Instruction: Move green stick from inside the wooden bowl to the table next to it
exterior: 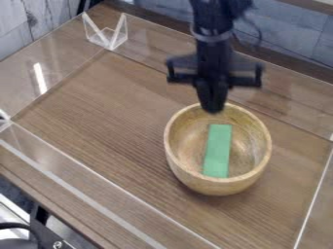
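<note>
The gripper (pixel 212 103) hangs in the upper middle of the frame, pointing straight down, its tip just above the far rim of the bowl (pixel 182 161). Its two dark fingers (pixel 212 92) are pressed together into a single narrow point with no gap between them, and nothing is caught there: they are closed on air. A black crossbar sits above the fingers, and the arm rises out of the top of the frame.

The bowl stands in the lower right part of the frame on the table (pixel 104 107). The stick (pixel 219 151) lies flat on the bowl's floor, running lengthwise from the near wall toward the far wall, slightly right of the bowl's centre. It is clear of the fingers, which end above its far end without touching it.

Clear acrylic walls edge the table along the left, the near side and the right. A small clear stand (pixel 104 31) sits in the upper left corner.
</note>
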### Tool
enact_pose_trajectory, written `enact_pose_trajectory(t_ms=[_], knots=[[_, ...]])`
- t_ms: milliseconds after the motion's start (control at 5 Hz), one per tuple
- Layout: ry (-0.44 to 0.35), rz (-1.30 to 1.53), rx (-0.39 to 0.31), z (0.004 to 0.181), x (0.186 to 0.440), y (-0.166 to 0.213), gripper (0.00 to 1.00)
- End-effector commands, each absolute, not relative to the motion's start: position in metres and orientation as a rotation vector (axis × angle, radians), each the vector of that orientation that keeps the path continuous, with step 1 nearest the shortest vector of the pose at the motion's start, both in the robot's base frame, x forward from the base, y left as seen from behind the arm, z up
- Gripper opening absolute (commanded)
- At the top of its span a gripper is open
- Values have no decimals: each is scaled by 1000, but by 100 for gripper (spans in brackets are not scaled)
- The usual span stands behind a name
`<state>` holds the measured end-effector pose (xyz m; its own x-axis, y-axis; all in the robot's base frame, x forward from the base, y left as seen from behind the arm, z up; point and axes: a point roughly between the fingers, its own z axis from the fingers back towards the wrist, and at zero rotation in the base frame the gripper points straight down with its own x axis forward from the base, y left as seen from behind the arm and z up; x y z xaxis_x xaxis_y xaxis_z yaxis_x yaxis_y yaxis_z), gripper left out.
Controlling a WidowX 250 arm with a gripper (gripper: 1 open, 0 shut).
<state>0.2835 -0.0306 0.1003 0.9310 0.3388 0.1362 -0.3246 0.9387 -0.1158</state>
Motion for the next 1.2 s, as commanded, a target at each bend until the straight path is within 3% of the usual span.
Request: enact_pose_trajectory(t_ms=[0,400,1000], knots=[[-223,313,-126,128,297,-28,0],[-210,298,-130,112,304,-22,0],[-182,73,-158,98,288,-48,0]])
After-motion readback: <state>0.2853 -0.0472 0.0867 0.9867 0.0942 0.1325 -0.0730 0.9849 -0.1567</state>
